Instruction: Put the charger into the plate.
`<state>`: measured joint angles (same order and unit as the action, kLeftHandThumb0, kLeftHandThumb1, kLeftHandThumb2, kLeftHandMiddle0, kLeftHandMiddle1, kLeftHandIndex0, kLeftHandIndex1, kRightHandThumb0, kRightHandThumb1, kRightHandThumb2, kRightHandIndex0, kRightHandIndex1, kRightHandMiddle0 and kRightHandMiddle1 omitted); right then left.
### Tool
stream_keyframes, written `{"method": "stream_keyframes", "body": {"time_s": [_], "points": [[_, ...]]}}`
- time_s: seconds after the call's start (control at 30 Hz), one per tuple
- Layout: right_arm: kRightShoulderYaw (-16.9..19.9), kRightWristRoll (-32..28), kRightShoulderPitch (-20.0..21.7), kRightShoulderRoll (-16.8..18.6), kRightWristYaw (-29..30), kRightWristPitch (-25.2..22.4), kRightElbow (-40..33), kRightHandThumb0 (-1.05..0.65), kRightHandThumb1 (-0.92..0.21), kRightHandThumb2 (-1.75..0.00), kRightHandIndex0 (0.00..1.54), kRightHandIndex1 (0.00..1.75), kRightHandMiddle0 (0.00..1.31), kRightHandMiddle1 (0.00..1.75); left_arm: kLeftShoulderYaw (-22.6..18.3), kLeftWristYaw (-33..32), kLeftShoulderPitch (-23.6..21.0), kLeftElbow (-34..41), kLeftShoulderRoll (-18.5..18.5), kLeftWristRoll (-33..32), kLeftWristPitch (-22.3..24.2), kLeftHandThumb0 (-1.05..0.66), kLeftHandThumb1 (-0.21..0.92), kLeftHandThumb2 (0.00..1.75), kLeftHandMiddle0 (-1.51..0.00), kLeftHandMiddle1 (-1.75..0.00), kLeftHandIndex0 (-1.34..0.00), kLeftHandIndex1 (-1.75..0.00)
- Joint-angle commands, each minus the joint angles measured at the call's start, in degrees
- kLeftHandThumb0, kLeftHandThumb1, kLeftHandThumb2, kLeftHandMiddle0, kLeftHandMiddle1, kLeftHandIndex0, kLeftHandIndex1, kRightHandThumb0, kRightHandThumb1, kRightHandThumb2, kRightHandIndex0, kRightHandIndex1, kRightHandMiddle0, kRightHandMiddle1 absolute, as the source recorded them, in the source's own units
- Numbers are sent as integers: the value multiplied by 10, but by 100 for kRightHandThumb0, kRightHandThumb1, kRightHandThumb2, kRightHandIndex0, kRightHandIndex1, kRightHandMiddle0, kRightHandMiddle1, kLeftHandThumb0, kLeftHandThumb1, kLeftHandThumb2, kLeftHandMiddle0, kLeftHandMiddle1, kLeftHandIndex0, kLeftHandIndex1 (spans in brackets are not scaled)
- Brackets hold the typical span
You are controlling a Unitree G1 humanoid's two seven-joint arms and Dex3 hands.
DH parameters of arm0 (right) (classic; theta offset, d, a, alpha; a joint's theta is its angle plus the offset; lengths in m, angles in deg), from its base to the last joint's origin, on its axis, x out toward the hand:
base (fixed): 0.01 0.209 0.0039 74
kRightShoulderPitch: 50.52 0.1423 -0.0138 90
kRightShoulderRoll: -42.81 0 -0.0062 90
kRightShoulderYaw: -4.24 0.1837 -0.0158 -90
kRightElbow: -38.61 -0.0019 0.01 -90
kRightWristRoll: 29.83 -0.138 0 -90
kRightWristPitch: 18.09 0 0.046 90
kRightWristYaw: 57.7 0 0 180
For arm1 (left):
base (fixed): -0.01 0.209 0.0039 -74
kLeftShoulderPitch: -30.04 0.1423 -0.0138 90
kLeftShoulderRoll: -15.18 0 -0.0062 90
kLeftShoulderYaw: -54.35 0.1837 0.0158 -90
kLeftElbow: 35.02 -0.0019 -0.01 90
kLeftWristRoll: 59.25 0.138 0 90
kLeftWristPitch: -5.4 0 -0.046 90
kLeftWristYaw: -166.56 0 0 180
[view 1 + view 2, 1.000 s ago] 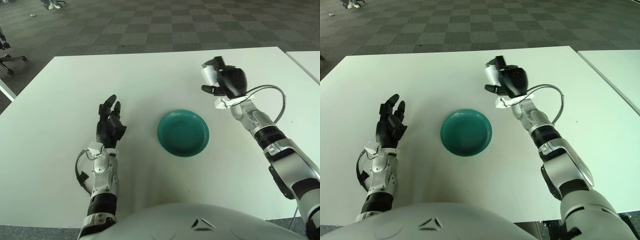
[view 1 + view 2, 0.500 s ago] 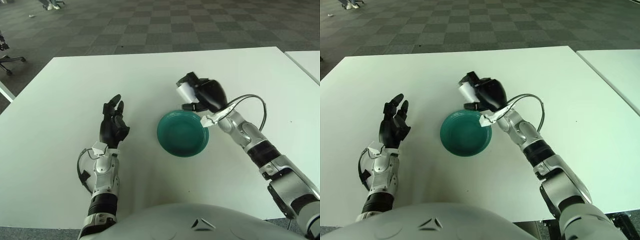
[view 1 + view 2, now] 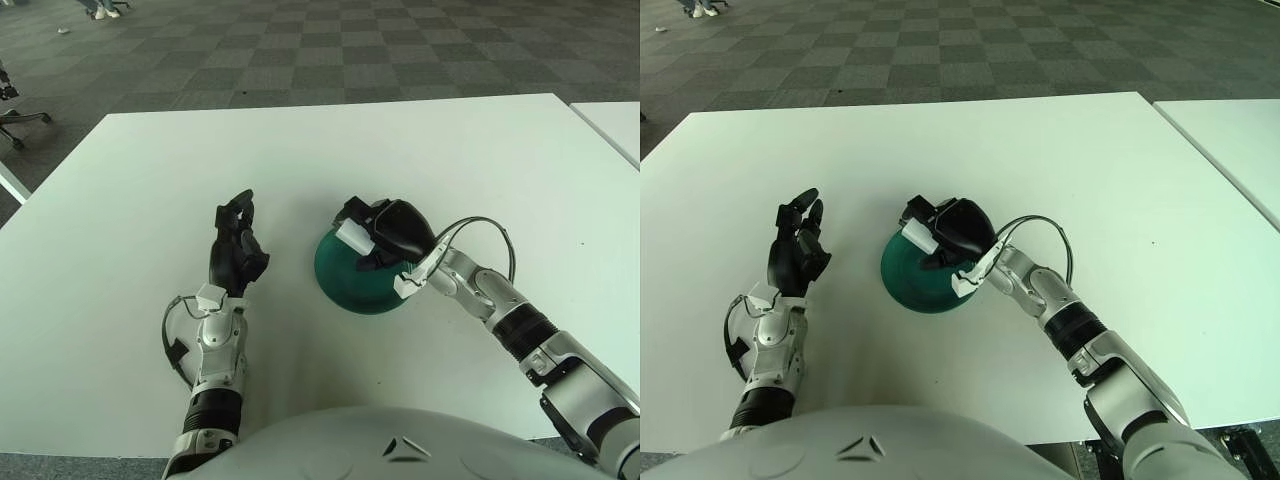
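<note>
A teal plate (image 3: 345, 286) sits on the white table (image 3: 120, 180) in front of me. My right hand (image 3: 385, 232) hovers low over the plate's right part, fingers curled around a white charger (image 3: 352, 236) whose end sticks out on the hand's left side. The hand hides much of the plate. In the right eye view the charger (image 3: 919, 238) and the plate (image 3: 908, 288) show the same way. My left hand (image 3: 236, 248) is raised above the table left of the plate, fingers relaxed and holding nothing.
A second white table's corner (image 3: 612, 118) lies at the far right. Dark checkered carpet (image 3: 300, 50) lies beyond the table's far edge. An office chair's base (image 3: 18, 118) stands at the far left.
My right hand has carried the charger leftward and down, from the plate's upper right edge to low over the plate. My left hand has shifted slightly right and its fingers curled a little.
</note>
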<state>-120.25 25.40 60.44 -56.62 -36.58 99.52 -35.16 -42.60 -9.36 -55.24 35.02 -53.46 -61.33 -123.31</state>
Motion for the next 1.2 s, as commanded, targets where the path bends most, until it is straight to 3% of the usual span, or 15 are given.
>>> {"method": "stream_keyframes", "body": {"time_s": [0.0, 0.5, 0.57, 0.7, 0.73, 0.8, 0.83, 0.9, 1.0, 1.17], "points": [[-6, 33, 0, -11, 17, 10, -30, -44, -43, -117, 104, 175, 52, 175, 18, -17, 52, -37, 40, -2, -4, -87, 92, 95, -32, -1, 0, -94], [22, 40, -39, -50, -30, 26, -132, -43, -47, -113, 95, 175, 50, 175, 41, -10, 67, -13, 53, -37, 22, -85, 92, 92, -36, -2, -7, -106], [34, 38, -43, -53, -41, 18, -150, -42, -52, -105, 87, 175, 45, 175, 45, 0, 70, -9, 53, -50, 24, -86, 92, 92, -36, -3, -10, -108], [56, 53, -54, -65, -64, -2, -184, -38, -77, -72, 45, 175, 29, 175, 51, 9, 75, -2, 52, -67, 29, -86, 92, 90, -36, -3, -13, -111], [60, 61, -56, -69, -71, -8, -193, -47, -80, -76, 37, 158, 23, 160, 52, 9, 77, -1, 52, -69, 30, -86, 92, 90, -36, -2, -13, -111], [63, 77, -59, -74, -79, -17, -204, -70, -87, -90, 26, 93, 10, 116, 54, 9, 79, -2, 52, -71, 31, -87, 92, 89, -35, -2, -11, -111], [64, 86, -60, -75, -79, -21, -210, -74, -88, -92, 25, 82, 8, 109, 54, 9, 79, -4, 52, -73, 32, -87, 92, 89, -35, -2, -10, -111], [67, 98, -63, -77, -78, -27, -220, -84, -91, -100, 22, 43, 3, 79, 55, 9, 79, -5, 53, -76, 34, -87, 92, 89, -34, -1, -7, -109], [70, 107, -70, -76, -73, -35, -231, -89, -92, -105, 18, 19, 1, 55, 56, 12, 79, -6, 53, -83, 37, -88, 92, 90, -32, 0, -3, -107], [75, 108, -77, -73, -77, -44, -245, -92, -92, -105, 14, 7, 0, 41, 58, 16, 78, -8, 53, -88, 35, -89, 92, 90, -31, 0, 0, -104]]}}
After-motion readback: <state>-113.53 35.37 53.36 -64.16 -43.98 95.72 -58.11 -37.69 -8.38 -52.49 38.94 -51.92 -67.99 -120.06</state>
